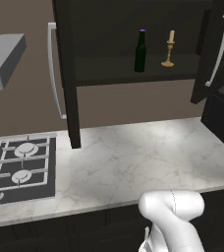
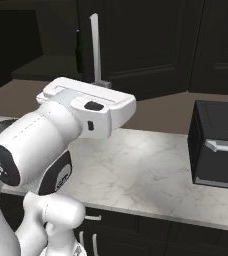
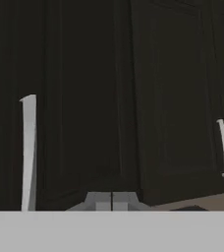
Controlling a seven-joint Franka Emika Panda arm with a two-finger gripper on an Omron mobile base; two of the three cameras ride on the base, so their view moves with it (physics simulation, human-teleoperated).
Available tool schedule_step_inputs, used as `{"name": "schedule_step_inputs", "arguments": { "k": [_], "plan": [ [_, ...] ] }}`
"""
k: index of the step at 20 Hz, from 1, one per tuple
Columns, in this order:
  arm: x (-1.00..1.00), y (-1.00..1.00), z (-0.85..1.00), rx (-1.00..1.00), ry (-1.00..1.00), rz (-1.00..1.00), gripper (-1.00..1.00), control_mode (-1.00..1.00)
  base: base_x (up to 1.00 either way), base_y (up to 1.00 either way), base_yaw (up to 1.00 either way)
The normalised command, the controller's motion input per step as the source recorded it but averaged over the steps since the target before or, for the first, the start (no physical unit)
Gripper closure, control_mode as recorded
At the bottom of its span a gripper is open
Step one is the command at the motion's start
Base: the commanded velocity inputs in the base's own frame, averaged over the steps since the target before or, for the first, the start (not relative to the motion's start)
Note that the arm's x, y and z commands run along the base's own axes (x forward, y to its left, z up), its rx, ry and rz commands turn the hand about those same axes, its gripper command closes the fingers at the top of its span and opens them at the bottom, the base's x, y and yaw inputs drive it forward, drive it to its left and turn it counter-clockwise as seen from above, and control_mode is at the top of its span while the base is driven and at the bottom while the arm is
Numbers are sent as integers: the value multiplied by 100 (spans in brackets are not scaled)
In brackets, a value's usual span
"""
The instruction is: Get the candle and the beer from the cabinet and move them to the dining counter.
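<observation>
The cabinet [image 1: 67,74] stands open, both doors swung wide. On its shelf the dark beer [image 1: 140,50] with a purple cap stands upright, and the tan-gold candle [image 1: 169,49] stands just right of it. A sliver of the beer [image 2: 78,50] shows past the door edge in the right base view. My gripper [image 3: 111,201] is shut with nothing between its fingers. It faces a dark cabinet door, in front of and below the shelf and well apart from both objects. The dining counter is out of view.
A marble counter [image 1: 133,157] with a gas hob [image 1: 20,167] lies below the cabinet, and a grey range hood [image 1: 3,59] hangs at the left. A black appliance [image 2: 216,145] sits on the counter at the right. The open doors' long silver handles [image 1: 52,74] [image 1: 219,49] jut out.
</observation>
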Motion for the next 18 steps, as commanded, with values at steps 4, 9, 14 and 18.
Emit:
{"name": "schedule_step_inputs", "arguments": {
  "k": [4,9,14,18],
  "plan": [
    [-4,85,0,-2,0,-24,100,-100,0,0,0],
    [26,84,-5,0,-8,-18,100,-100,0,0,0],
    [29,62,-1,0,0,-20,100,-100,0,0,0],
    [45,32,0,0,0,-18,100,-100,0,0,0]
  ]
}}
